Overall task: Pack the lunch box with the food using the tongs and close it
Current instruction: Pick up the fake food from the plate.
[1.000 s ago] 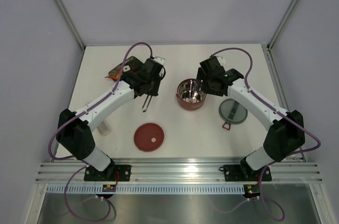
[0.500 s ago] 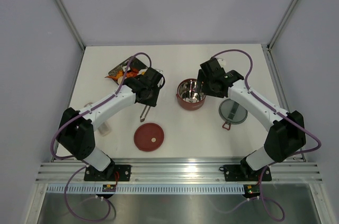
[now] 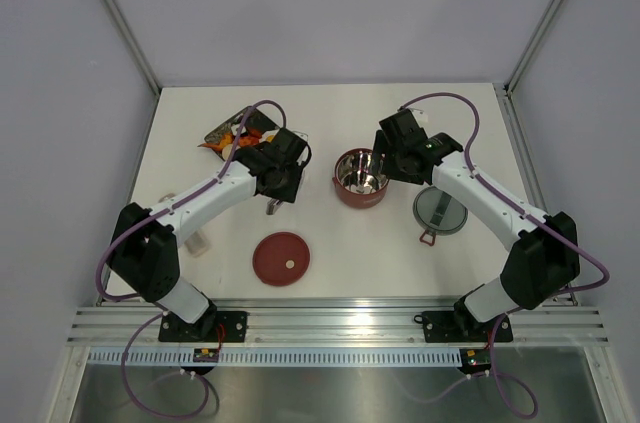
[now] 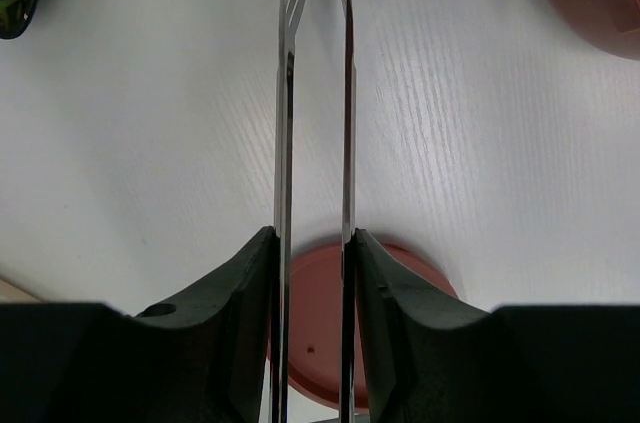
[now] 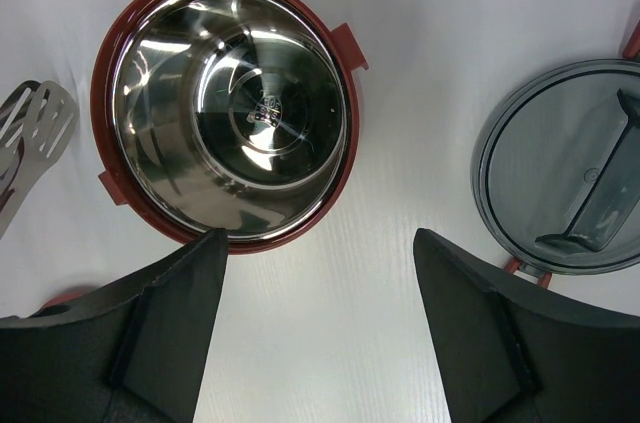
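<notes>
Tabletop (image 3: 400,253): left gripper (image 4: 312,238) drew tongs (image 3: 272,207) toward near edge.

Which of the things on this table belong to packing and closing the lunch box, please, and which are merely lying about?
For the job: lunch box, tongs, food, red lid, grey lid (either may close it).
Lying about: black tray under the food, small clear object.

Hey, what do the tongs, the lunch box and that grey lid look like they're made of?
The tongs: thin bright metal, likely steel; mirror-like edges. The lunch box: shiny steel liner with reflections, matte dark-red shell, probably plastic. The grey lid: smoky, seemingly translucent plastic.
</notes>
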You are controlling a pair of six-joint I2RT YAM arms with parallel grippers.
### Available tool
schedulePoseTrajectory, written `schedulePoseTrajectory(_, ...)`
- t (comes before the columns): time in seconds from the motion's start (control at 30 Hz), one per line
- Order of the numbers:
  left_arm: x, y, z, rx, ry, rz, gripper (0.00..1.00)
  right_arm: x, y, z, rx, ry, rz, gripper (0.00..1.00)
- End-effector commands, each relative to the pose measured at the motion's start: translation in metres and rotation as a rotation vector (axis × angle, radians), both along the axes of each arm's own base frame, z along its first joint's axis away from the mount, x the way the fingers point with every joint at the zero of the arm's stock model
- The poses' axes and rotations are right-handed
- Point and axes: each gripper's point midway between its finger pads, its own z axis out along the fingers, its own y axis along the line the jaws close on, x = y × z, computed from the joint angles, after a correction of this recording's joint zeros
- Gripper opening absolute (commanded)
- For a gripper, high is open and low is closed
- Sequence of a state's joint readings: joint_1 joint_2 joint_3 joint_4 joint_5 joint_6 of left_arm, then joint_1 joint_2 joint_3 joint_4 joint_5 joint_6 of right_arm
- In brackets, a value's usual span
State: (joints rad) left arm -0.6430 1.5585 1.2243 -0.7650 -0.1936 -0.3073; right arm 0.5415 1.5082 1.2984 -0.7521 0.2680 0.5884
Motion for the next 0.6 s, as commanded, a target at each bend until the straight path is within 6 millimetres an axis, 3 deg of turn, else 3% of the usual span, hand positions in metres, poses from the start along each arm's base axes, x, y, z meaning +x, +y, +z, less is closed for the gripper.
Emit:
schedulePoseTrajectory(0.0, 0.004, -0.005, 0.017, -0.055, -0.044, -0.005, 0.38, 0.000, 0.001, 0.019, 0.026, -0.046, -0.005, 0.82)
schedulePoseTrajectory(0.27, 0.015, 0.011, 0.061, -0.005, -0.151, 0.024, 0.38, -0.001, 0.001, 0.022, 0.030, -0.054, -0.002, 0.82)
schedulePoseTrajectory(0.4, 0.026, 0.030, 0.092, 0.006, -0.199, 0.090, 0.38, -0.002, -0.001, 0.022, 0.027, -0.055, -0.004, 0.83)
schedulePoseTrajectory(0.57, 0.043, 0.061, 0.106, 0.003, -0.207, 0.187, 0.38, -0.002, 0.000, 0.024, 0.034, -0.060, -0.001, 0.82)
